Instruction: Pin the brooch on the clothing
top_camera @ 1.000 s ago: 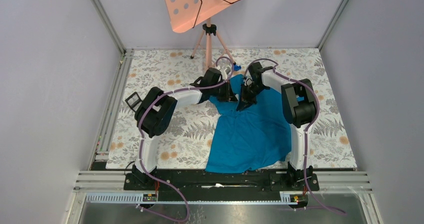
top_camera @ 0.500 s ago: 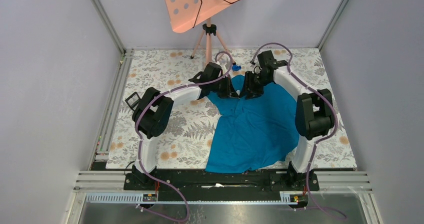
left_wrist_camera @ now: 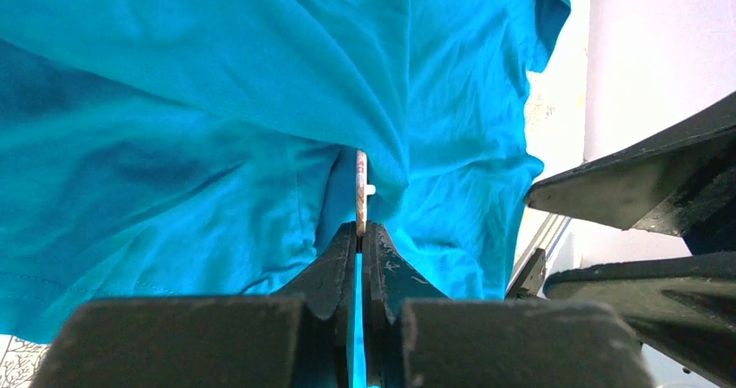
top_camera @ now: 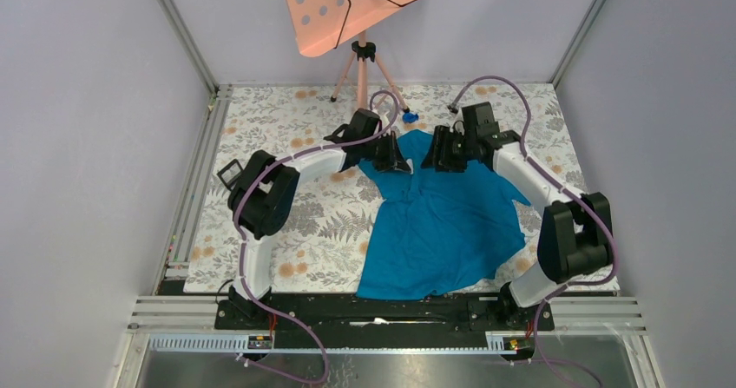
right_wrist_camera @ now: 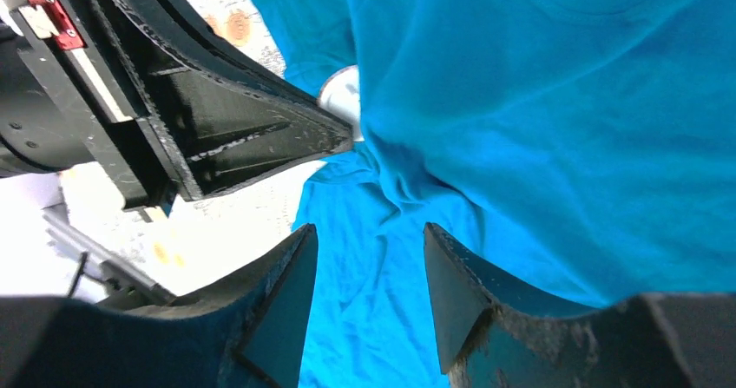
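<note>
The teal T-shirt [top_camera: 443,223] lies crumpled on the floral cloth between the two arms. At the shirt's upper left edge my left gripper [top_camera: 404,161] is shut on the brooch. In the left wrist view the brooch [left_wrist_camera: 361,193] stands edge-on above the fingertips of my left gripper [left_wrist_camera: 361,230], with a small white nub against a fabric fold. The right wrist view shows the brooch [right_wrist_camera: 343,93] as a pale disc, half hidden behind the shirt [right_wrist_camera: 538,119]. My right gripper [right_wrist_camera: 369,229] hangs open over the shirt, holding nothing. It sits just right of the left gripper [top_camera: 437,154].
A tripod [top_camera: 362,75] carrying a pink perforated board [top_camera: 356,2] stands at the back. A tiny blue lump [top_camera: 410,117] lies beyond the shirt's collar. A black square frame [top_camera: 230,175] sits at the left by the left arm. Metal rails edge the table.
My right gripper has opened and drawn back from the shirt toward the rear, its elbow swinging out to the right. The left gripper stays shut on the brooch, shifted slightly back.
</note>
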